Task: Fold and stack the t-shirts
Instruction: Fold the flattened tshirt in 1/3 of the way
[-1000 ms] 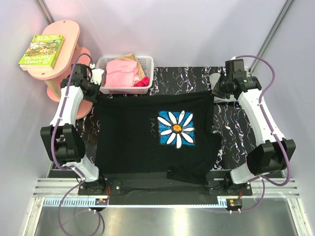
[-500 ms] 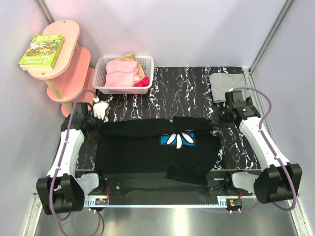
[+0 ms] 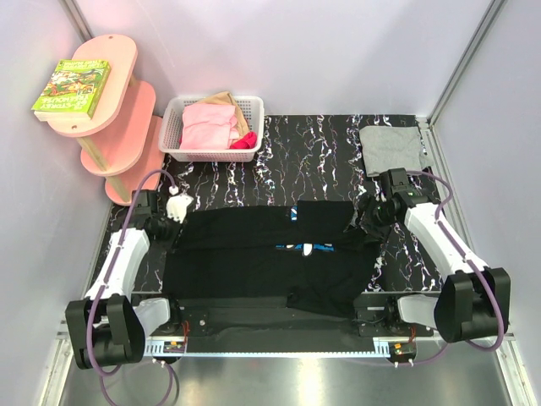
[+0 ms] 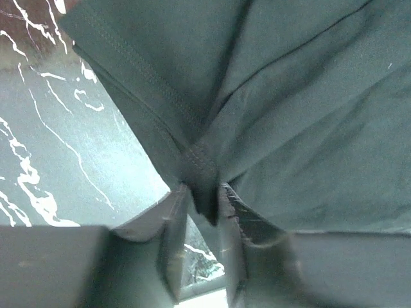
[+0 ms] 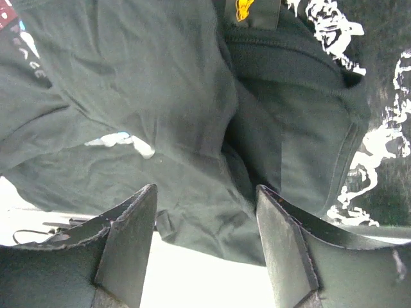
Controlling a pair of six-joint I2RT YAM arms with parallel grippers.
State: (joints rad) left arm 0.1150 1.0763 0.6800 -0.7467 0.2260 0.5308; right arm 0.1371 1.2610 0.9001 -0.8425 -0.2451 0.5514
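The black t-shirt (image 3: 262,262) lies on the marble table, its far half folded toward me. Only a sliver of the blue-and-white flower print (image 3: 304,248) shows. My left gripper (image 3: 175,213) sits at the fold's left corner. In the left wrist view its fingers (image 4: 202,192) are parted, with a seam corner of the black cloth (image 4: 289,96) still hanging between the tips. My right gripper (image 3: 372,216) is at the right corner. It stands wide open (image 5: 205,192) over the black shirt (image 5: 128,96), holding nothing. The light grey t-shirt (image 3: 391,149) lies folded at the far right.
A white basket (image 3: 215,155) with pink and tan cloth stands at the far left of the table (image 3: 313,152). A pink shelf (image 3: 127,101) beside it carries a book (image 3: 72,87). Walls close in the left, back and right sides.
Both grippers carried the black shirt's far edge toward the near side, folding it over the flower print. Both were shut on the cloth and have now opened.
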